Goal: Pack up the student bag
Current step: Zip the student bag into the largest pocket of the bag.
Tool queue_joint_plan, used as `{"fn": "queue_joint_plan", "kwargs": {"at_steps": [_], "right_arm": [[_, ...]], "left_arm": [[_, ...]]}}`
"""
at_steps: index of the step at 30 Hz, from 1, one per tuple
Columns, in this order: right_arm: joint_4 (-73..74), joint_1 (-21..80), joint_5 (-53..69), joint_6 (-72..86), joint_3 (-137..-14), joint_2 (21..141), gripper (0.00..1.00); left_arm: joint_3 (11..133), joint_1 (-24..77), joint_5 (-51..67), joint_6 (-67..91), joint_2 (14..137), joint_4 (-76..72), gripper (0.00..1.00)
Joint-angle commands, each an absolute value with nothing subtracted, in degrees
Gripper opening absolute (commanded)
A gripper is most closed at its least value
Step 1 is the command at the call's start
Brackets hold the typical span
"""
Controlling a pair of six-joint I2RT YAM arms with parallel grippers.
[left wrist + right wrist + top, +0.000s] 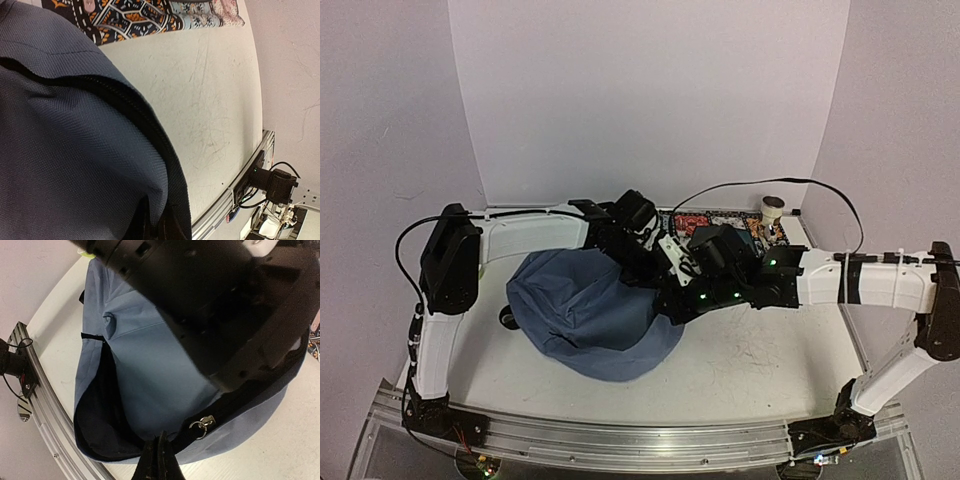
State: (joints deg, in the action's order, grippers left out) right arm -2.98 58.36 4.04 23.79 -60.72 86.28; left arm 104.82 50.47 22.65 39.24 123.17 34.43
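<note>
The student bag [585, 312] is a slate-blue backpack lying slumped at the centre left of the table. Both arms meet at its right side. In the right wrist view its mouth gapes, dark inside, with a black zipper band and a silver ring pull [202, 424]. My right gripper [160, 452] is shut on the rim of that opening, just left of the pull. In the left wrist view the bag fabric [65, 150] fills the left. My left gripper [157, 225] is shut on a fold of it beside the zipper edge. The left arm's black body [215, 300] hides the bag's upper right.
A flat item with an orange and black pattern [720, 222] lies at the back right, also seen as the patterned item [140, 15]. A small white roll [772, 208] stands behind it. A metal rail [620, 440] runs along the near edge, and the side walls stand close.
</note>
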Motion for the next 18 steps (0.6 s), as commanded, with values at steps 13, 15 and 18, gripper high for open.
{"fn": "queue_joint_plan", "kwargs": {"at_steps": [13,15,18], "right_arm": [[-2.25,67.87,17.89,24.67,-63.69,89.41,0.00],[-1.85,68.41,18.30,24.95,-63.84,89.76,0.00],[-1.73,68.57,14.49,25.93,-62.85,87.85,0.00]], "left_arm": [[114.53,38.01,1.85,47.20,119.41,31.39,0.00],[115.76,37.59,0.76,47.49,119.73,31.20,0.00],[117.10,37.55,0.31,47.71,120.35,30.97,0.00]]}}
